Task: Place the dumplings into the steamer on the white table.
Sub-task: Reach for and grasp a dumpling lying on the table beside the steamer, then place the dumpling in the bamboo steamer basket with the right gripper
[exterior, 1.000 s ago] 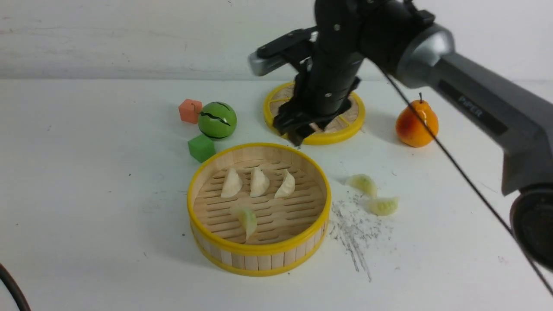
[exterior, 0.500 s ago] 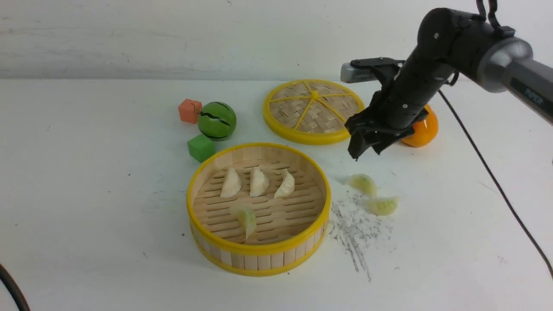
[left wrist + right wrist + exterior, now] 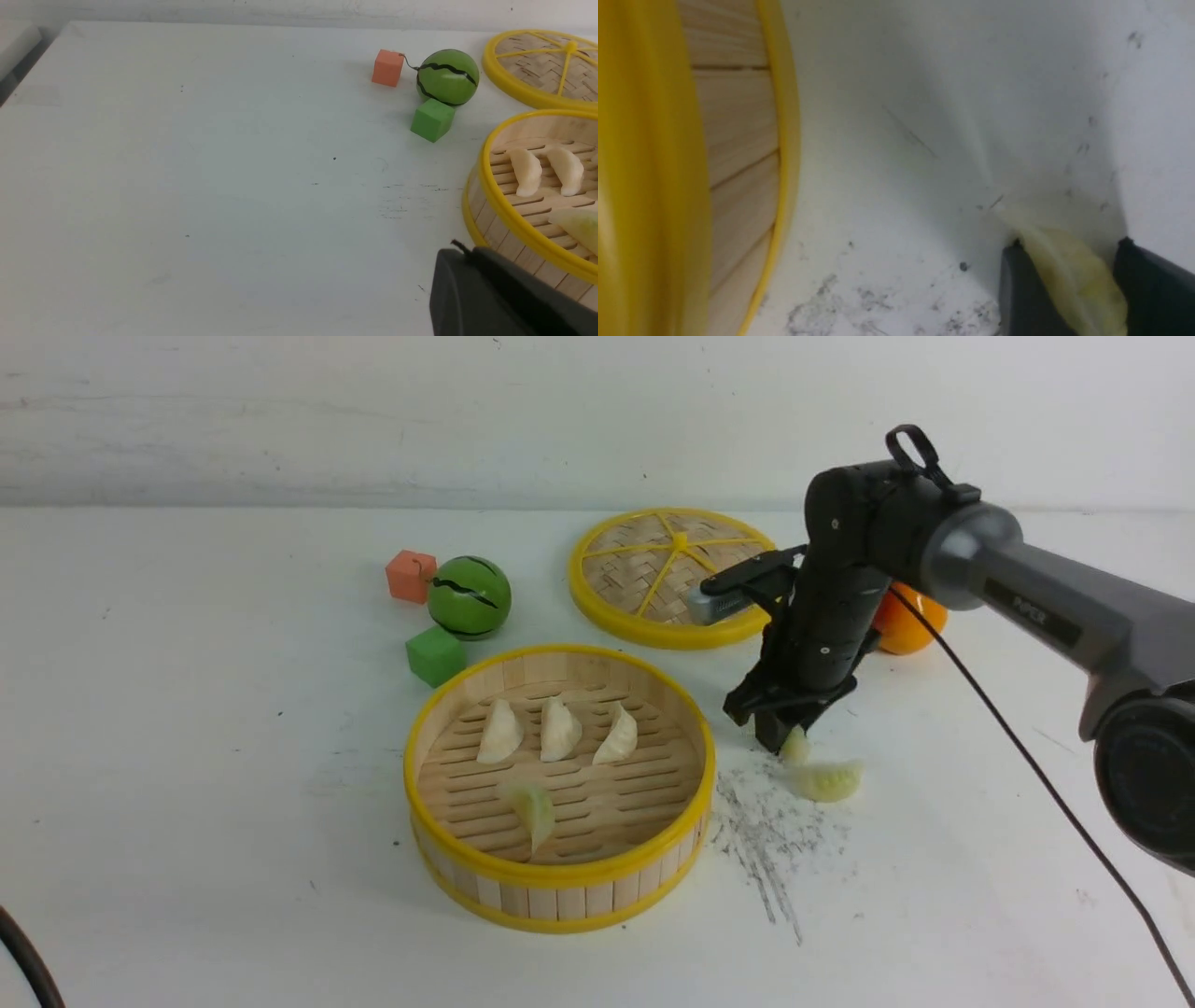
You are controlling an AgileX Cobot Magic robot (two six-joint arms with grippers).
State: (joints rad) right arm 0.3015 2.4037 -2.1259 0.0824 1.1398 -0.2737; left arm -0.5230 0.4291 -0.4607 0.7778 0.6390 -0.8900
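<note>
The steamer [image 3: 560, 875] stands on the white table [image 3: 187, 709] with three cream dumplings [image 3: 560, 729] in a row and one pale green dumpling [image 3: 535, 812] in it. To its right, my right gripper [image 3: 782, 739] is down at the table, shut on a green dumpling [image 3: 795, 747] that is tipped on edge. The right wrist view shows this dumpling [image 3: 1069, 280] filling the space between the two fingers of that gripper [image 3: 1070, 243]. Another green dumpling [image 3: 828, 780] lies just beside it. My left gripper [image 3: 460, 249] is shut and empty high above the table; the front view does not show it.
The flat woven lid [image 3: 677, 577] lies behind the steamer. A green striped ball [image 3: 470, 595], an orange cube [image 3: 411, 576] and a green cube [image 3: 435, 655] sit at back left. An orange pear [image 3: 910, 621] is partly behind the right arm. Dark scratch marks [image 3: 766, 831] lie beside the steamer.
My right arm swung from over the lid to the right and came down onto the nearer green dumpling. Its jaws narrowed around it and the dumpling tipped up. The rest stayed put.
</note>
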